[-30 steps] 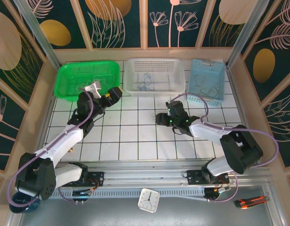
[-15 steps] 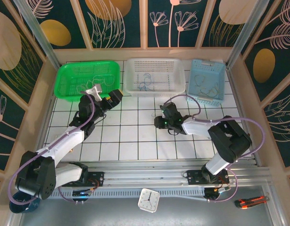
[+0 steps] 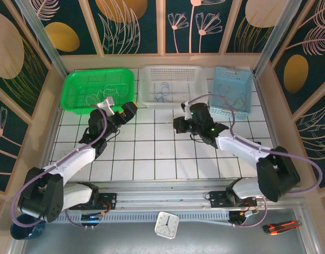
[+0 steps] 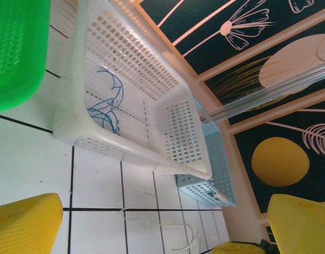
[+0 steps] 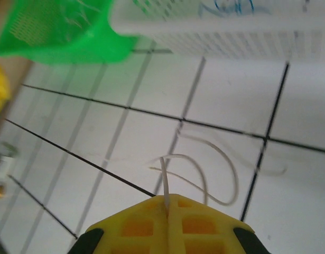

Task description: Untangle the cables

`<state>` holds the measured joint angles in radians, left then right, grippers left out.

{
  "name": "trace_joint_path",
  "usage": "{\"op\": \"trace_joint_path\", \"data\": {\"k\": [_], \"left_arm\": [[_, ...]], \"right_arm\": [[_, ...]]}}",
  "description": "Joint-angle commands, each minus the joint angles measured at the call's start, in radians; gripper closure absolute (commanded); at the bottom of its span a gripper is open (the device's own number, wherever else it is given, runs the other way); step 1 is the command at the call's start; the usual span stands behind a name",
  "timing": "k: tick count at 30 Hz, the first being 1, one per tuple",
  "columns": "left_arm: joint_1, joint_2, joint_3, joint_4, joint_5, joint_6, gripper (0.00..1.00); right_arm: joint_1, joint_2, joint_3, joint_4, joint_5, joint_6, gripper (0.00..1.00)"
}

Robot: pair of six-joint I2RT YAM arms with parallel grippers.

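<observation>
Beyond the worktop's near edge, below the rail: a small white clock [image 3: 166,225] and, toward the right corner, an orange utility knife [image 3: 281,226]. Bolted along that near edge, both arm bases, the left arm stretched toward the far left, the right arm angled in toward the middle. Around mid-worktop, somewhat nearer the far edge than the near one: right end effector [image 3: 178,126], clenched on a thin white cable [image 5: 164,177] (yellow fingers [image 5: 146,222] pressed flat together in the right wrist view, one cable end standing straight up out of the seam between them). Past that pinch, an open curl of the same cable over a white tile beside a black grid line, with a blurred shadow on the tile beneath, so at least partly off the surface; how far off, impossible to tell. Farther back and to the left: left end effector [image 3: 129,108], released, yellow pads [image 4: 25,225] spread wide with nothing between them, poised over the tiles just in front of the gap between two baskets. Along the far edge, three baskets in a row. At the far left corner, a green basket [image 3: 70,90] with a few pale cables [image 3: 93,98] inside. At the middle, a white basket [image 3: 196,87] with blue cables [image 4: 107,103] looped on its floor. Toward the far right corner, a blue basket [image 3: 247,84] holding whitish cables [image 3: 233,100].
</observation>
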<state>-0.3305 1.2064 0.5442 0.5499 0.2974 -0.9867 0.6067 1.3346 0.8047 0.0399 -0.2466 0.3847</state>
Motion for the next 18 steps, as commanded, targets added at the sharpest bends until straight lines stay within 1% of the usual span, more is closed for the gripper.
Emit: {"op": "trace_joint_path", "data": {"k": [1,5,8,9,11,15,17,18], "left_arm": [[-0.004,0.022,-0.021,0.147,0.061,-0.095,0.01],[-0.005,0.032,-0.023,0.233,0.081,-0.18,0.01],[-0.01,0.03,-0.024,0.29,0.085,-0.247,0.01],[-0.014,0.029,-0.024,0.302,0.084,-0.265,0.01],[-0.024,0.027,-0.024,0.317,0.079,-0.296,0.01],[-0.053,0.03,-0.05,0.367,0.057,-0.359,0.01],[-0.07,0.03,-0.062,0.387,0.048,-0.361,0.01],[-0.075,0.031,-0.063,0.383,0.049,-0.34,0.01]], "right_arm": [[-0.031,-0.059,0.03,0.028,-0.143,0.035,1.0],[-0.054,-0.1,0.033,0.106,-0.267,0.082,1.0],[-0.054,-0.113,0.037,0.17,-0.332,0.12,1.0],[-0.082,-0.114,0.039,0.189,-0.348,0.134,1.0],[-0.087,-0.114,0.044,0.222,-0.364,0.156,1.0],[-0.088,-0.109,0.063,0.255,-0.357,0.182,1.0],[-0.087,-0.106,0.075,0.263,-0.349,0.187,1.0],[-0.088,-0.103,0.082,0.265,-0.344,0.191,1.0]]}}
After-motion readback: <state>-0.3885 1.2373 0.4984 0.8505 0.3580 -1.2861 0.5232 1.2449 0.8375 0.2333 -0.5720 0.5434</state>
